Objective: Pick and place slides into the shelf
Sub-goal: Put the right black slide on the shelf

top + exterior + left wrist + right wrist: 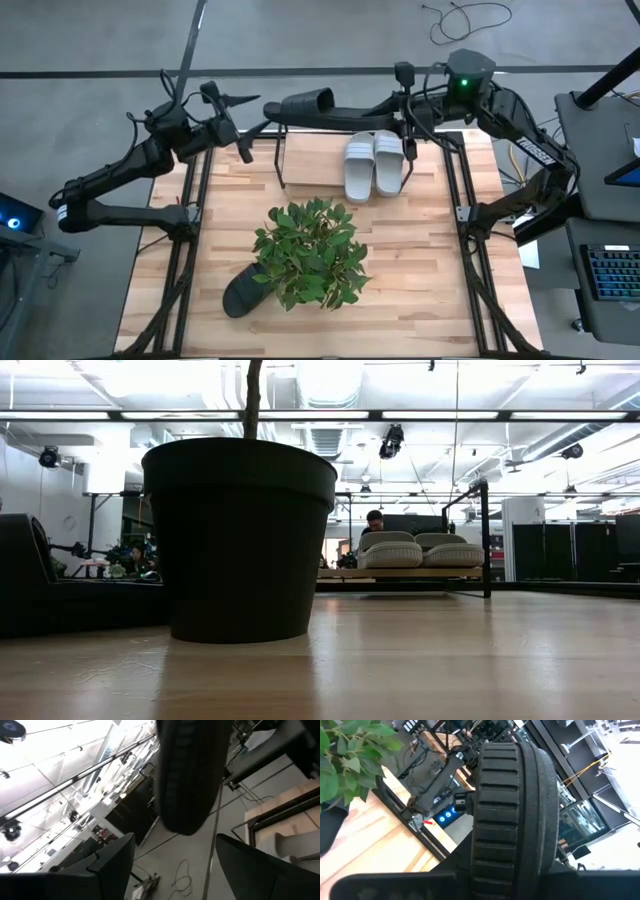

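Plant pot (238, 540): standing closest to the low camera, a wide black pot filling the near part of the wooden tabletop (420, 260); from above its green leaves (312, 252) are spreading over the middle of the table.

Black slide on the table (243, 290): lying at the near left part of the tabletop, touching the plant and partly tucked under its leaves.

Left gripper (243, 127): hanging beyond the far left corner of the tabletop, pointing towards the raised slide; its fingers (112, 862) are standing apart with nothing between them, and the slide's sole is showing just ahead of them in the left wrist view.

Raised black slide (305, 106): hanging in the air over the far edge of the tabletop, high above the shelf, lying roughly level with its ribbed sole (512, 815) filling the right wrist view.

Shelf (281, 160): sitting along the far edge of the tabletop, its left half bare.

Grey slides (374, 163): resting side by side and touching on the right half of the shelf, toes pointing towards the far edge; in the low view they are showing as two pale humps (418, 550) on the rack.

Right gripper (406, 124): reaching in over the far right part of the tabletop, clamped on one end of the raised black slide.
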You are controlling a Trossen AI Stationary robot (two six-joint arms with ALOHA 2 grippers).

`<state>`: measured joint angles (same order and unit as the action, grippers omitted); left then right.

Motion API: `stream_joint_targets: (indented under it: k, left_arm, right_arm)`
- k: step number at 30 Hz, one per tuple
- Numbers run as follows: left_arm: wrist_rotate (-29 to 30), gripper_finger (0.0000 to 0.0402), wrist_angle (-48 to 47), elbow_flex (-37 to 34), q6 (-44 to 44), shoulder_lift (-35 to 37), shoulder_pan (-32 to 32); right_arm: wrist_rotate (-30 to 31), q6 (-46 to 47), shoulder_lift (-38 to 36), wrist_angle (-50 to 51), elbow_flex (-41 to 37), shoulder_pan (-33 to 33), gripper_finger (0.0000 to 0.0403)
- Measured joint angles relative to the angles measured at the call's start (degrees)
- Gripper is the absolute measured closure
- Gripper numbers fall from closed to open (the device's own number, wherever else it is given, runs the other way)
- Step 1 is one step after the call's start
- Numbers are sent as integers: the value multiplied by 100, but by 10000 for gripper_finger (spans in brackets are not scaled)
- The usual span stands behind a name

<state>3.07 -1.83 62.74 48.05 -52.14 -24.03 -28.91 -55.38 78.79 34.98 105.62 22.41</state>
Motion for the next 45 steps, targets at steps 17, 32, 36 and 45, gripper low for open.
stream_joint_targets:
  k: [17, 32, 36, 45]
  left_arm:
    - [-1048, 199, 149, 22, -316, -147, 0]
    - [-791, 376, 376, 0, -99, -271, 2]
    - [-231, 376, 441, 9, -35, -247, 13]
    - [1646, 376, 805, -2, 325, -269, -6]
  right_arm:
    - [-16, -155, 205, 58, -7, 0, 343]
    - [386, 372, 156, -266, -4, 6, 314]
    - [1273, 846, 84, -395, -4, -1, 253]
    - [2767, 1573, -127, -448, 2, 4, 210]
